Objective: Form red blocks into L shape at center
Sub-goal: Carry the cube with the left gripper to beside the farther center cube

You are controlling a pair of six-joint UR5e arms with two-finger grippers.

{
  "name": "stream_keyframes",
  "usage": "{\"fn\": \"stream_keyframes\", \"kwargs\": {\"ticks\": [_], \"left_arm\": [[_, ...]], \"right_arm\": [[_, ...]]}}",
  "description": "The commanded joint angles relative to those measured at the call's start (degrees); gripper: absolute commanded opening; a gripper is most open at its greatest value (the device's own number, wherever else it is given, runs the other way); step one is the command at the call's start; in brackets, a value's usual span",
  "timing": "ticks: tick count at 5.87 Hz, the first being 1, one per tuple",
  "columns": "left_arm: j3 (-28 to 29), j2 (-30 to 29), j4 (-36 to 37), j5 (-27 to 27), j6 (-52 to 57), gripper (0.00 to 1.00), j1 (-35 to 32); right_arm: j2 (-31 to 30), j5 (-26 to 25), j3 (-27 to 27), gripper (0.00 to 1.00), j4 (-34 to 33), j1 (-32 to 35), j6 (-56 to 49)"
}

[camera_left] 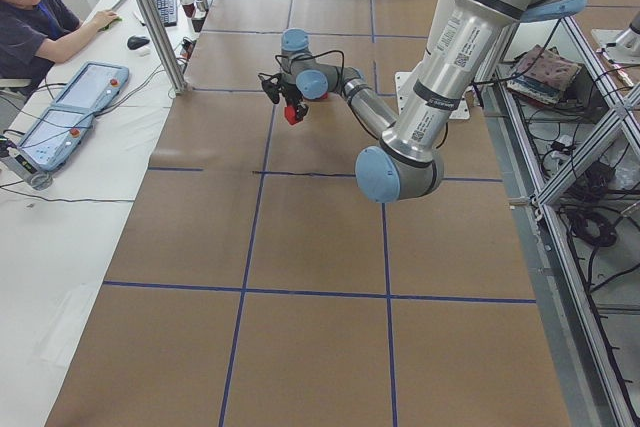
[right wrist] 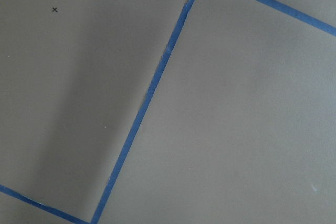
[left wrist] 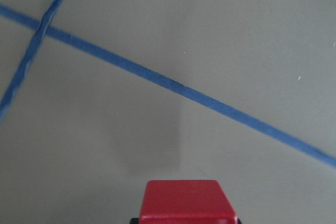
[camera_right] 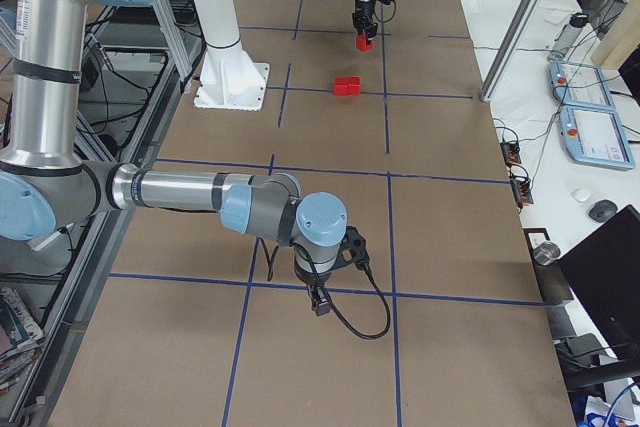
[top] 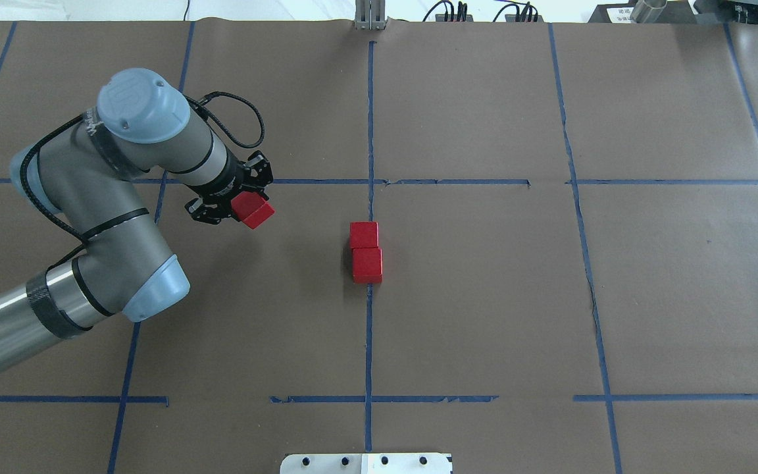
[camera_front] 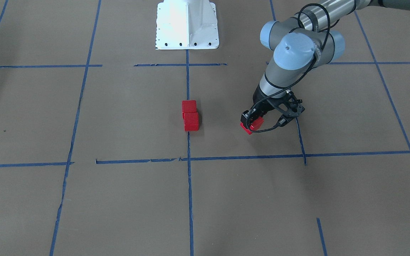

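Note:
Two red blocks [top: 364, 234] [top: 367, 264] lie touching end to end on the long blue tape stripe at the center [top: 458, 289]; the front-facing view shows them too [camera_front: 189, 106] [camera_front: 191, 121]. My left gripper [top: 247, 209] is shut on a third red block [top: 255, 212], tilted, held just above the paper well to the left of the pair. That held block also fills the bottom of the left wrist view [left wrist: 184, 200] and shows in the front-facing view [camera_front: 252, 125]. My right gripper [camera_right: 318, 299] points down at the paper far from the blocks; it is empty, but I cannot tell whether it is open or closed.
The white robot base [camera_front: 187, 25] stands at the table's robot side. A person [camera_left: 40, 17] sits at a side desk with control pendants [camera_left: 70, 112]. An aluminium post [camera_left: 155, 17] rises at that table edge. Blue tape grid lines [top: 576, 197] cross the brown paper.

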Motion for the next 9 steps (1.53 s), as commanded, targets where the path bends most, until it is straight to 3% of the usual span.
{"fn": "stream_keyframes", "kwargs": {"ticks": [1,2,4,7,9], "left_arm": [[0.7,-5.4,7.6,2.1,-23.0,0.06,1.3],[1.3,-7.1,8.2,1.9,-29.0,0.06,2.3],[9.8,-13.4,8.5,1.9,-33.0,0.06,4.2],[13.5,-15.1,8.2,1.9,-33.7,0.06,7.1],[14.0,-15.4,7.6,1.9,-40.7,0.05,7.0]], "right_arm": [[-0.1,0.0,0.0,1.0,0.0,0.0,0.0],[-0.1,0.0,0.0,1.0,0.1,0.0,0.0],[-0.1,0.0,0.1,1.0,0.0,0.0,-0.2],[-0.1,-0.1,-0.1,1.0,0.1,0.0,-0.3],[-0.1,-0.1,-0.1,1.0,0.1,0.0,-0.3]]}}
